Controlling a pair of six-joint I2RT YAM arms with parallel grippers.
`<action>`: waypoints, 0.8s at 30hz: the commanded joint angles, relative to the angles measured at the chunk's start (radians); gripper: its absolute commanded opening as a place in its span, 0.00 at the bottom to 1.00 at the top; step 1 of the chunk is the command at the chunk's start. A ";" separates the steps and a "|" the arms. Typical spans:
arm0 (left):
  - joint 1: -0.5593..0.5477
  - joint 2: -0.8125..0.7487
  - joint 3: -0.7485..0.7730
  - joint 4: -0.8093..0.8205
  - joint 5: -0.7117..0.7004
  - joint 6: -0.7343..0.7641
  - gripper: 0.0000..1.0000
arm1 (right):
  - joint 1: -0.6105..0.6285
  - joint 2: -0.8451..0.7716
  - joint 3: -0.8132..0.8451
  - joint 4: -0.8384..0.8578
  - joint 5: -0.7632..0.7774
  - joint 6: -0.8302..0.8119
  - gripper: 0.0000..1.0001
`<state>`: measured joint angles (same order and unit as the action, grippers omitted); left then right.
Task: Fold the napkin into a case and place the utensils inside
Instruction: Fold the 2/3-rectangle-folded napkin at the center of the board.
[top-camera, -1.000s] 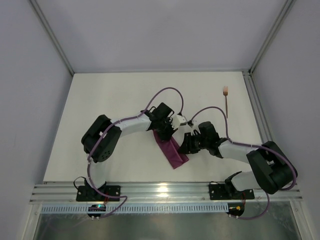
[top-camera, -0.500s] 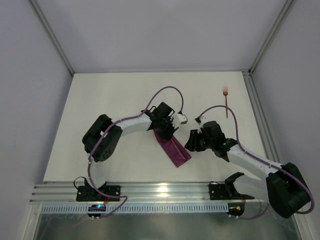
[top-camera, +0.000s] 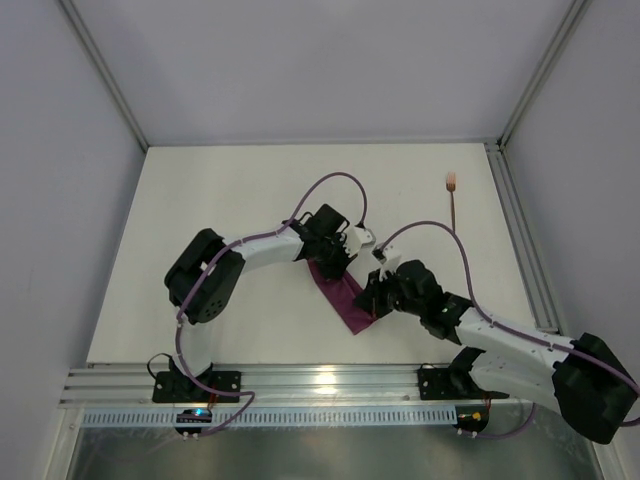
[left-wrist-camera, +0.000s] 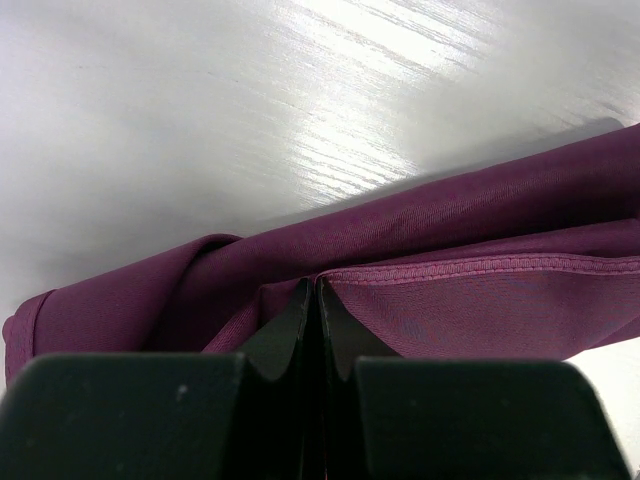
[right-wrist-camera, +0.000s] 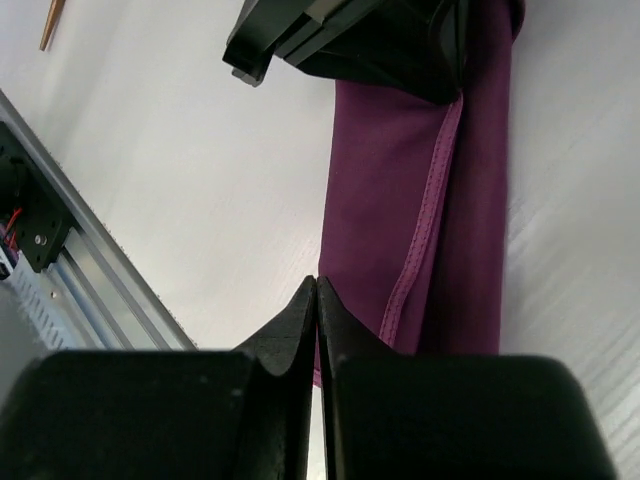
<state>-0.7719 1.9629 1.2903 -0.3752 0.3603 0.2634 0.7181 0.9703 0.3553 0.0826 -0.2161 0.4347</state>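
Counter (top-camera: 220, 200): white, carries everything. Case (top-camera: 343, 300) sits mid-counter between the two arms. The napkin is already down to a narrow layered strip, with its long axis diagonal from the far-left end to the near-right end.

Left hand (left-wrist-camera: 311, 295) is at the far-left end, fingers closed tight with cloth bunched at the tips. That reads as a pinch on the hemmed top layer, though the wrist view doesn't show how much cloth is in the bite.

Right hand (right-wrist-camera: 316, 290) is at the near-right end with its tips at the case's edge. Fingers are fully together, nothing visible between them.

Fork (top-camera: 455, 203) lies well apart from the case, toward the far right of the counter. Its long axis runs roughly near-to-far, tines at the far end. So it's beyond and to the right of the right hand, on that arm's side. The right arm is clearly nearer, and the left is tied up on the cloth.

My read: next pick is right hand to fork, gripping across the handle, then feeding it in along the case's diagonal.

Only one utensil in view; can't tell whether another is inside the case.

No brand, label or readable writing anywhere.
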 joint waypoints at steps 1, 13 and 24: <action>0.005 0.048 -0.008 -0.024 -0.040 -0.006 0.05 | 0.027 0.062 -0.019 0.213 0.004 0.048 0.04; 0.016 0.013 0.001 -0.050 -0.021 -0.015 0.08 | -0.025 0.400 -0.088 0.240 0.061 0.203 0.04; 0.071 -0.206 0.056 -0.221 0.100 0.020 0.45 | -0.065 0.432 -0.056 0.141 0.001 0.141 0.04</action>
<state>-0.7277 1.8671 1.2930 -0.5133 0.3981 0.2722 0.6724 1.3579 0.3080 0.3893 -0.2459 0.6380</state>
